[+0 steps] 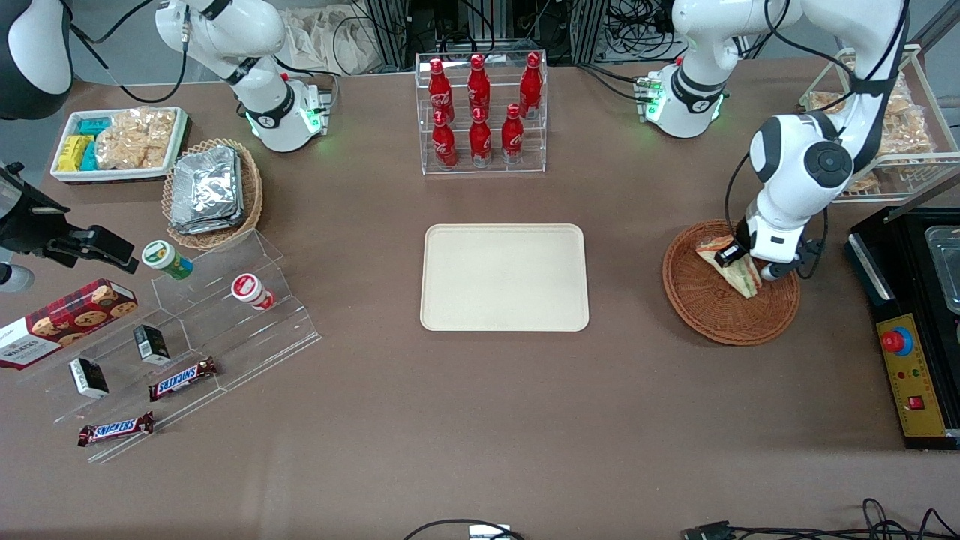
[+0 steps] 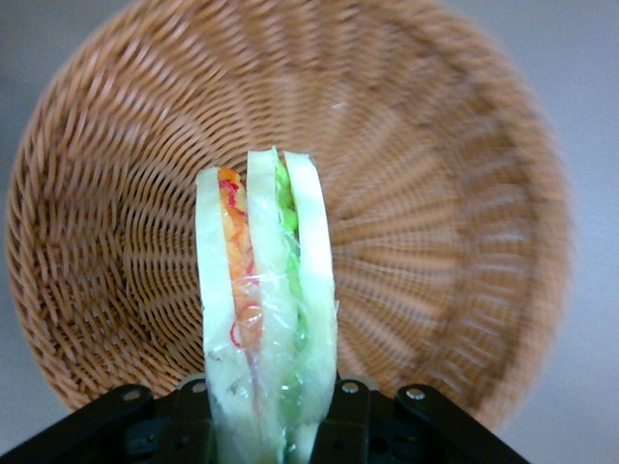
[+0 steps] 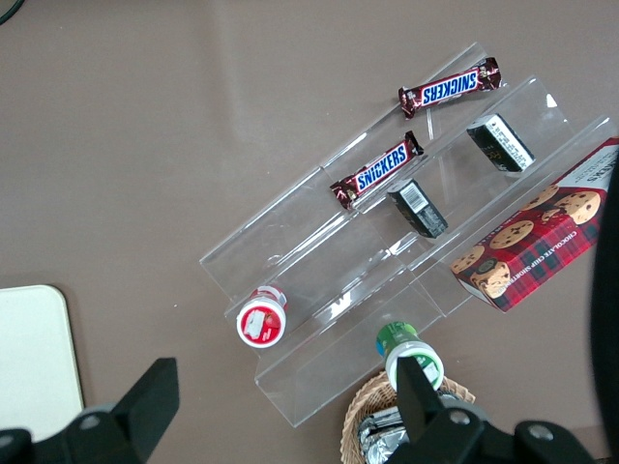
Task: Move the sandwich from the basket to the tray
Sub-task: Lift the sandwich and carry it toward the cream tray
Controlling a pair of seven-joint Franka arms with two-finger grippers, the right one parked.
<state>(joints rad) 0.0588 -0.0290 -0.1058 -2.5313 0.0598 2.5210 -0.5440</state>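
The sandwich [image 1: 736, 268] is a clear-wrapped wedge of pale bread with green and orange filling. My left gripper [image 1: 742, 262] is shut on it over the round brown wicker basket [image 1: 705, 307], toward the working arm's end of the table. In the left wrist view the sandwich [image 2: 266, 309] stands edge-on between my fingers [image 2: 360, 425], with the basket [image 2: 455, 193] below it. I cannot tell whether its tip touches the weave. The cream-beige tray [image 1: 504, 277] lies bare at the table's middle, beside the basket.
A clear rack of red bottles [image 1: 481, 112] stands farther from the front camera than the tray. A black machine [image 1: 911, 330] and a wire rack of snacks [image 1: 892, 127] flank the basket. A clear stepped stand with snacks [image 1: 187, 337] and a foil-packet basket [image 1: 212, 193] lie toward the parked arm's end.
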